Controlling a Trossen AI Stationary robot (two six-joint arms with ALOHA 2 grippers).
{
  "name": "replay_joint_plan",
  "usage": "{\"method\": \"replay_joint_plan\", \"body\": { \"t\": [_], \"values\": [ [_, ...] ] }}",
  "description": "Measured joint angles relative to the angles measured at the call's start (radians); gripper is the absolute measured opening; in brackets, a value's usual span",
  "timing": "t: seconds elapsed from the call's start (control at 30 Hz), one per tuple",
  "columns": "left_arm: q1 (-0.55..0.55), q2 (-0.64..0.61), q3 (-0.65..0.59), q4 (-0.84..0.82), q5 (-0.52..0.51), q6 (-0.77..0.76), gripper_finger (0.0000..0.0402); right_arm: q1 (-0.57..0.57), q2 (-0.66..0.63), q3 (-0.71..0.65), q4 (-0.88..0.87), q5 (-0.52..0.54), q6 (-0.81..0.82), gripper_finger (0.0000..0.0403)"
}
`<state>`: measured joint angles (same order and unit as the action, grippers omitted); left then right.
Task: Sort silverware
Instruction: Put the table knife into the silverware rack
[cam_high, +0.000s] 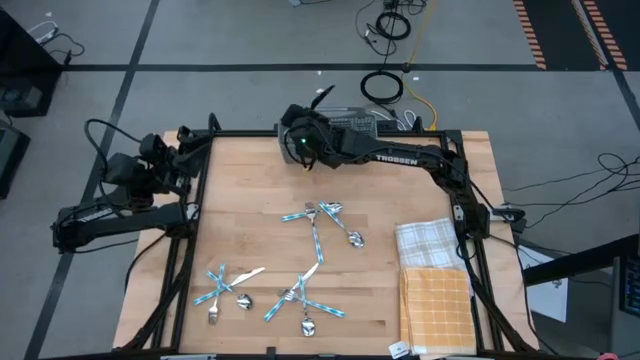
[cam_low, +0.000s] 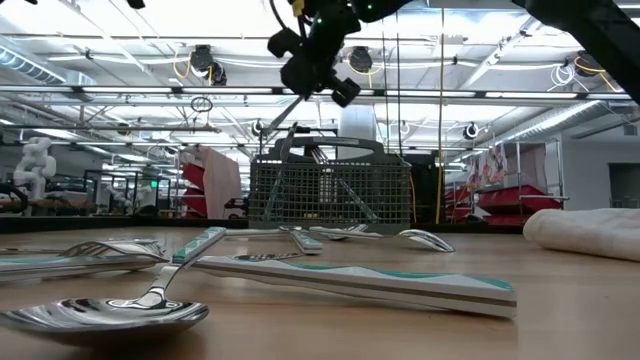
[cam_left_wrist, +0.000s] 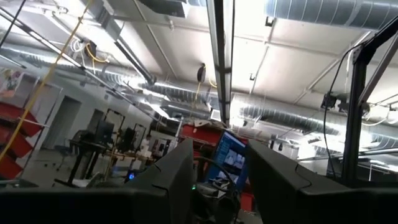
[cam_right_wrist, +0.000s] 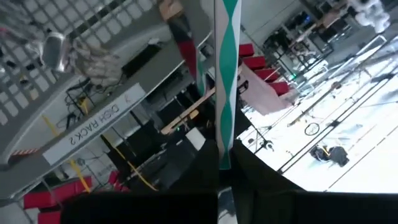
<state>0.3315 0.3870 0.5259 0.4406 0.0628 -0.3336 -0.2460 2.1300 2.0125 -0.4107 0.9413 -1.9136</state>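
Note:
My right gripper (cam_high: 300, 140) hangs high over the table's far edge, beside the grey wire-mesh caddy (cam_low: 330, 190), shut on one piece of silverware with a teal-and-white handle (cam_right_wrist: 225, 93). Its head is out of the right wrist view. The other silverware lies flat on the wooden table in three loose clusters (cam_high: 322, 225), (cam_high: 226, 286), (cam_high: 305, 302); a spoon (cam_low: 110, 312) lies nearest the low camera. My left gripper (cam_left_wrist: 217, 180) is drawn back at the table's far left corner (cam_high: 185, 148), open, pointing up at the ceiling with nothing between its fingers. My right gripper pinches the handle (cam_right_wrist: 224, 146) of the piece between its two fingers. The handle runs out past the fingertips, roughly along them. In the low view a thin shaft (cam_low: 285, 115) slants down from the gripper toward the caddy's top. The piece is lifted clear of the table.
The caddy (cam_high: 352, 122) stands at the far edge's middle. A white checked towel (cam_high: 428, 240) and an orange checked towel (cam_high: 436, 308) lie at the table's right side. Bare wood (cam_high: 250, 180) shows between the clusters and the far edge.

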Motion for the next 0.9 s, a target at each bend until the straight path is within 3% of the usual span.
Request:
{"method": "replay_joint_plan", "body": {
  "t": [0.17, 0.3, 0.9],
  "values": [
    [0.0, 0.0, 0.0, -0.002, 0.0, 0.005, 0.0152, -0.016, 0.0, 0.0, -0.055, -0.096, -0.1, 0.0],
    [0.0, 0.0, 0.0, -0.001, 0.0, 0.055, 0.0152, -0.027, 0.003, 0.0, -0.002, -0.158, -0.162, 0.0],
    [0.0, 0.0, 0.0, 0.004, 0.0, 0.053, 0.0152, -0.062, 0.008, 0.0, 0.044, -0.237, -0.388, 0.0]
  ]
}}
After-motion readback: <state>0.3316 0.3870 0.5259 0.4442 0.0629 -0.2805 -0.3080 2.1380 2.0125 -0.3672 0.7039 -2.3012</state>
